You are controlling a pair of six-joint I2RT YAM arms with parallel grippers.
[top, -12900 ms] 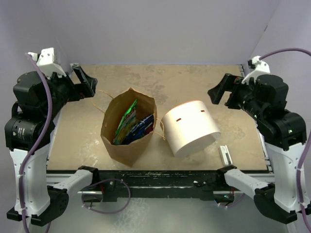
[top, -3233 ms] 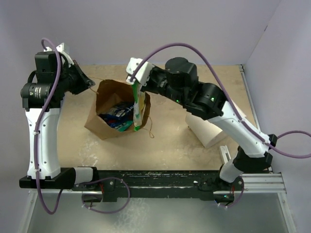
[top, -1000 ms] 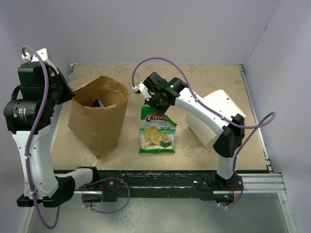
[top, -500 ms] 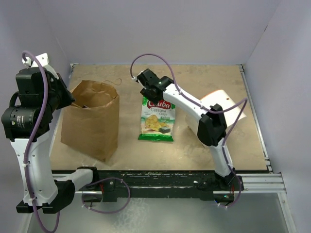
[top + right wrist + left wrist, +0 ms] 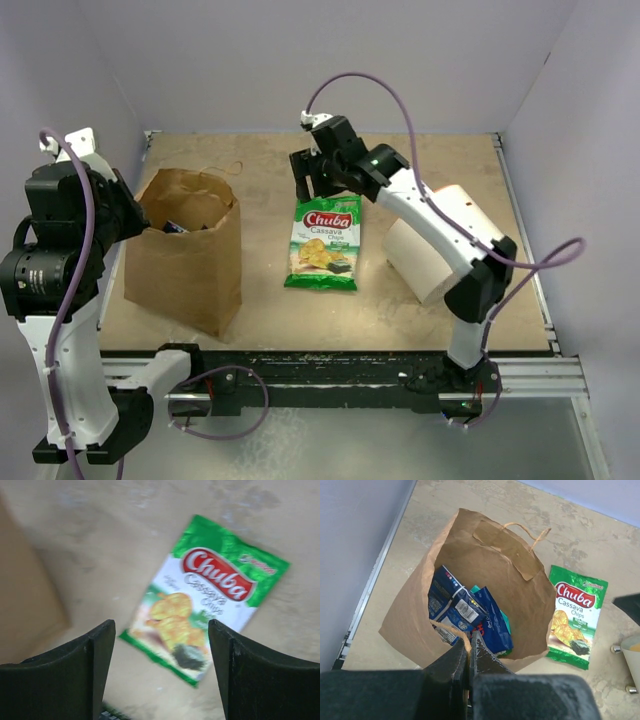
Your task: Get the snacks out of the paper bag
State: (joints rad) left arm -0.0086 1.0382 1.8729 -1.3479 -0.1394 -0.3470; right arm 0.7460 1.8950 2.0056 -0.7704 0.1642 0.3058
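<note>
The brown paper bag [image 5: 190, 265] stands upright at the left, mouth open. My left gripper [image 5: 468, 647] is shut on the bag's twisted handle at its near rim. Inside lie dark blue snack packets [image 5: 470, 612] over a green one. A green Chuba packet [image 5: 323, 248] lies flat on the table to the right of the bag, also in the left wrist view [image 5: 572, 615]. My right gripper [image 5: 320, 185] hangs open just behind that packet, nothing between its fingers. The right wrist view looks down on the Chuba packet [image 5: 210, 600], between the spread fingers of my right gripper [image 5: 162, 630].
A white cylinder [image 5: 440, 245] lies on its side right of the Chuba packet, close to the right arm's forearm. The bag's far handle [image 5: 527, 532] sticks out over its back rim. A metal rail [image 5: 360, 365] runs along the table's near edge.
My right gripper has opened, let go of the Chuba packet on the table and lifted back away from it. The left gripper has taken hold of the bag.
</note>
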